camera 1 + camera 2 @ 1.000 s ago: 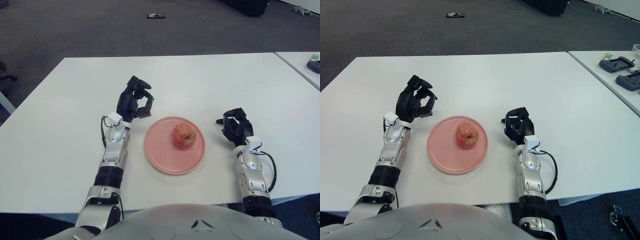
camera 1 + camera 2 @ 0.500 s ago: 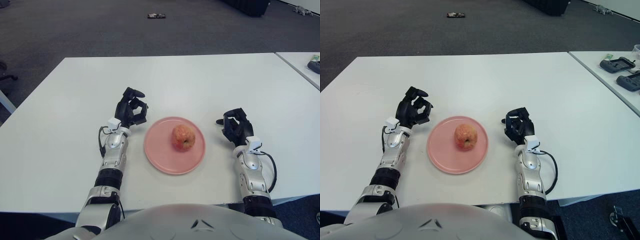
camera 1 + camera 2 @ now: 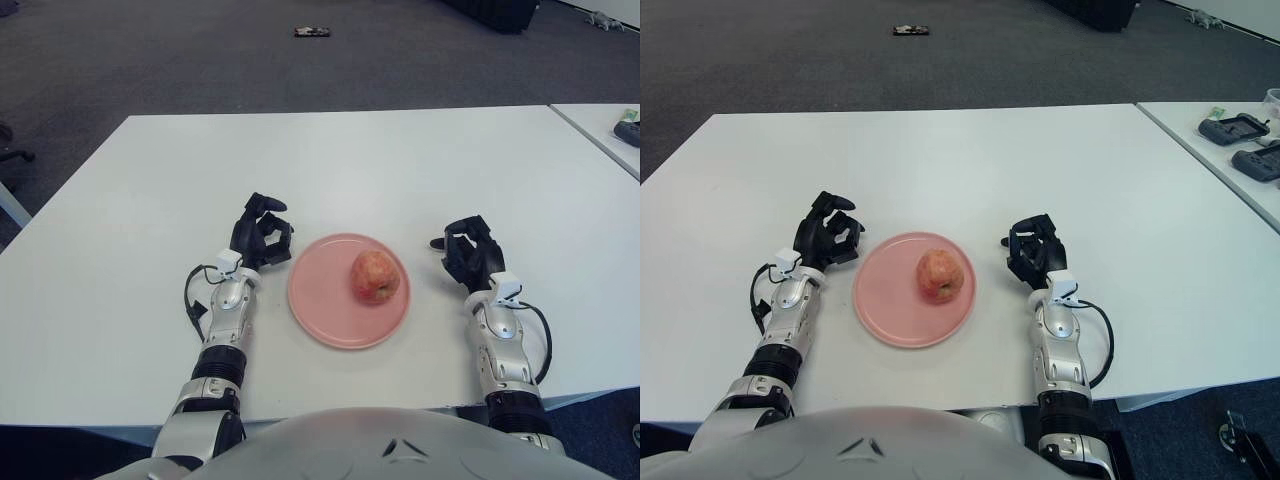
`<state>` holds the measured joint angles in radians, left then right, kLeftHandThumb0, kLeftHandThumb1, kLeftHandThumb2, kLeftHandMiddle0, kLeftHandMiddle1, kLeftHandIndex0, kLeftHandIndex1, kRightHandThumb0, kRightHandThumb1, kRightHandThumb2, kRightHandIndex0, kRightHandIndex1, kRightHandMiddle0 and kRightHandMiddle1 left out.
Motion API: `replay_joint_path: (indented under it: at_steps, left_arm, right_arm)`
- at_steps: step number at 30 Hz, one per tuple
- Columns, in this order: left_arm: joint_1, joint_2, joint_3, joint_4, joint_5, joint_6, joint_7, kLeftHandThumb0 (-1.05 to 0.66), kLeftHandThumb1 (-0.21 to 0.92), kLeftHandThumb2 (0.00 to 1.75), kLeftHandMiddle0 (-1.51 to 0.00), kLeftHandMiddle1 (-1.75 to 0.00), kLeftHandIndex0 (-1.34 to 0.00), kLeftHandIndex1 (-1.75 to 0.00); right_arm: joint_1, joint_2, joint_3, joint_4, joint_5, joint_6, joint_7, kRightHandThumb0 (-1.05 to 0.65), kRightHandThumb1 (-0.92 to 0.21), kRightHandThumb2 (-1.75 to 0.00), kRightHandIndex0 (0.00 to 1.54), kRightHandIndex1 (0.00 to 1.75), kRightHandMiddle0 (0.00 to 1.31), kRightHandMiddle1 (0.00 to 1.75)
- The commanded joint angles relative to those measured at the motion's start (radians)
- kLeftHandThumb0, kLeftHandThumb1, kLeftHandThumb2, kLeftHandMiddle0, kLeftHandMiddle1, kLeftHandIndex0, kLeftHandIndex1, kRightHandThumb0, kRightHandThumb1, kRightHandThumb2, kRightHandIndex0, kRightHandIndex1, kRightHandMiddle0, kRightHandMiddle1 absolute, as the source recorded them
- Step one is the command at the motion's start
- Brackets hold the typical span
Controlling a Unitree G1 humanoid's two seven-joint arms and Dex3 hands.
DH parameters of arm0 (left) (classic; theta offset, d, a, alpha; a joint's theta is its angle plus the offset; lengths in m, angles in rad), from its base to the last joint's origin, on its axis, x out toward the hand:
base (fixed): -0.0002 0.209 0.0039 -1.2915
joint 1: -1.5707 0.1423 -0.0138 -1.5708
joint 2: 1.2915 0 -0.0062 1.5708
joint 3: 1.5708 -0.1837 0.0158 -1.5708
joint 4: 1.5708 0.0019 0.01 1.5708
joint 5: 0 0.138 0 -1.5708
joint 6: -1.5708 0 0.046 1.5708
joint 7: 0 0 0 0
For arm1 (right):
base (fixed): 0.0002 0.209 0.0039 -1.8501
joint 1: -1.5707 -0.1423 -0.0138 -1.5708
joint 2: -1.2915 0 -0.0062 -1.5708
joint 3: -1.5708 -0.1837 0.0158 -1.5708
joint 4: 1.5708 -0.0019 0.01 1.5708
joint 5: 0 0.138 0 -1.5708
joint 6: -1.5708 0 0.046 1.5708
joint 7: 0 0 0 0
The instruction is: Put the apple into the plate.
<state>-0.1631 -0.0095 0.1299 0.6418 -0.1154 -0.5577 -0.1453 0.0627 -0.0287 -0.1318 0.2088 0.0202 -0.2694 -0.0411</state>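
A red-yellow apple sits inside the pink plate, toward its right side. Nothing touches the apple. My left hand shows just left of the plate, its black fingers loosely curled and holding nothing. My right hand shows to the right of the plate, with its fingers curled and nothing held in them.
The white table stretches wide behind the plate. A second table at the far right carries dark devices. A small dark object lies on the carpet far behind.
My left hand has drawn back toward me and come down beside the plate's left edge. The apple has rolled slightly on the plate. The right hand has stayed put.
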Motion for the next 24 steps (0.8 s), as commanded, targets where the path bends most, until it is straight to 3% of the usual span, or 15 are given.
replay_joint_path:
  at_steps: [1,5,11,24]
  left_arm:
    - [-0.001,-0.002,0.018,0.033,-0.014,-0.027,0.013,-0.01,0.32,1.33,-0.58,-1.74,-0.41,-1.75]
    - [-0.002,0.004,0.038,0.065,-0.025,-0.037,0.006,-0.01,0.23,1.42,-0.64,-1.75,-0.49,-1.71]
    - [-0.005,0.007,0.052,0.088,-0.022,-0.029,0.017,-0.01,0.2,1.44,-0.67,-1.75,-0.52,-1.68]
    - [0.014,0.017,0.044,0.08,0.015,-0.007,0.048,-0.01,0.26,1.38,-0.61,-1.75,-0.48,-1.7]
  right_arm:
    - [-0.016,-0.008,-0.004,0.008,0.006,-0.014,0.004,-0.36,-0.79,-0.71,0.49,1.23,0.27,1.75]
    - [-0.021,-0.008,-0.005,0.013,0.007,-0.015,0.005,-0.36,-0.78,-0.73,0.5,1.24,0.28,1.75]
    - [-0.027,-0.008,-0.005,0.025,0.01,-0.02,0.007,-0.37,-0.76,-0.76,0.5,1.25,0.29,1.75]
    - [-0.035,-0.005,0.0,0.034,-0.002,-0.021,-0.004,-0.36,-0.77,-0.74,0.49,1.25,0.28,1.75]
